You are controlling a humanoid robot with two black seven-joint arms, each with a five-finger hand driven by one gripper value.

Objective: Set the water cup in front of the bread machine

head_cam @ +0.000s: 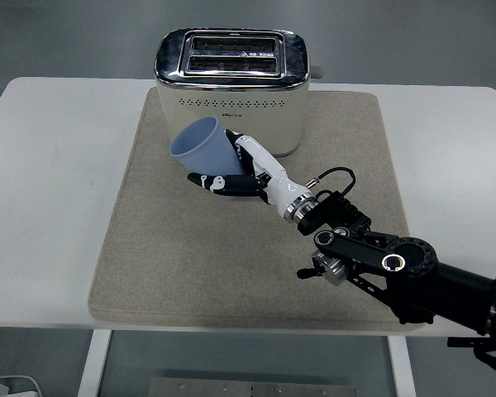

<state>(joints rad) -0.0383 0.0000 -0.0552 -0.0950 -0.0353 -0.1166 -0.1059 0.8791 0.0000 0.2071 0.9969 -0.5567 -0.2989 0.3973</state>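
Gripping the blue cup (201,147), the right hand's (248,174) fingers (208,180) wrap its lower side, cup tilted leftward just in front of the toaster (231,78), over the mat (231,248) on the tabletop (50,182).

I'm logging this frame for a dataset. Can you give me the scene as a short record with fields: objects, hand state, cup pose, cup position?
objects: blue cup; toaster; beige mat; white table
working hand: right robot hand, closed around the cup
cup pose: tilted, mouth facing up and left
cup position: over the mat, just in front of the toaster; whether it touches the mat cannot be told
left arm: not in view
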